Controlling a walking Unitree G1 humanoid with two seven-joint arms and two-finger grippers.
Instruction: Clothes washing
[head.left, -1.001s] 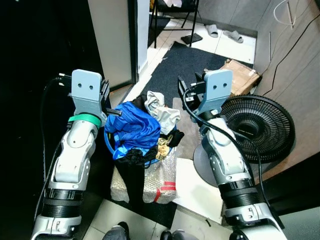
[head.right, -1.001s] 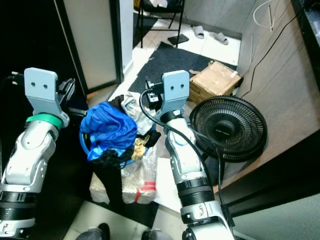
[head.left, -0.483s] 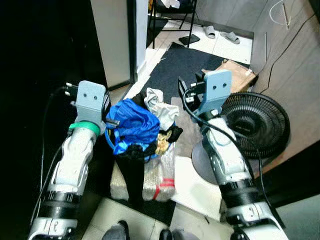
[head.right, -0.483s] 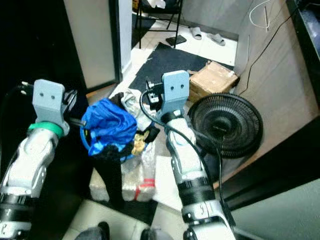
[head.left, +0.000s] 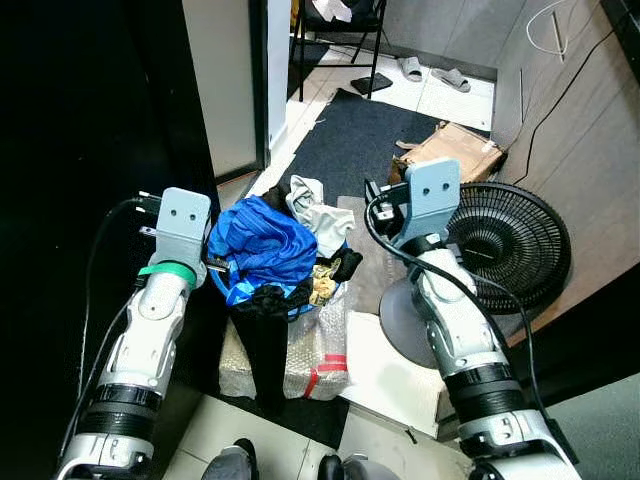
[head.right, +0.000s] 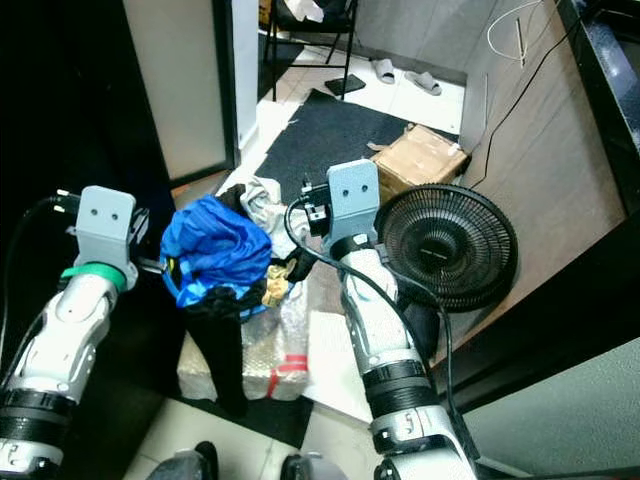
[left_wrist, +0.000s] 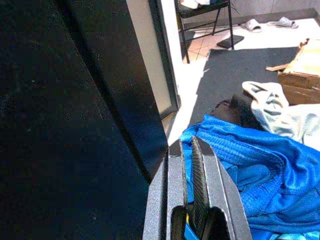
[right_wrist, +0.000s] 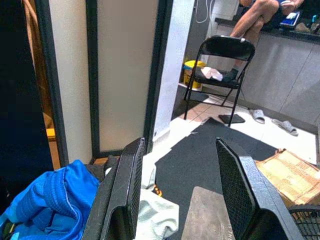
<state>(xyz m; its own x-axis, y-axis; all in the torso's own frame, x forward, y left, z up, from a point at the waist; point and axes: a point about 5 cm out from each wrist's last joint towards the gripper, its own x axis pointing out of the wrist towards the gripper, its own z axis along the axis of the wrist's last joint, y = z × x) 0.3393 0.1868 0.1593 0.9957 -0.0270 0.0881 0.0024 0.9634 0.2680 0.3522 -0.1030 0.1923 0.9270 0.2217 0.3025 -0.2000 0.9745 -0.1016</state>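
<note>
Left gripper (left_wrist: 192, 150) sits at lower centre of the left wrist view, fingers pinched nearly together w/ a sliver of blue and yellow between them low down, likely the rim of the blue basket (head.left: 222, 290), tho can't be sure what exactly it clamps. In the left eye view that arm is mid-left, touching the basket's left edge.

Laundry pile (head.left: 262, 245) is centre frame, heaped above the basket rim: shiny, crumpled blue jacket-type fabric on top, a white-grey rag (head.left: 322, 215) at its upper right, a black garment (head.left: 266, 340) hanging down the front. Basket rests on a bubble-wrapped bundle (head.left: 305, 355) w/ red tape.

Right gripper (right_wrist: 177, 195) hovers just right of the pile, fingers wide apart, holding nothing; ribbed black pads. Pile lies to its left and below, so right arm needs to close in leftwards for a two-sided lift, I'd judge.

Far right: round black floor fan (head.left: 510, 245), cardboard box (head.left: 455, 150) upper right.
</note>
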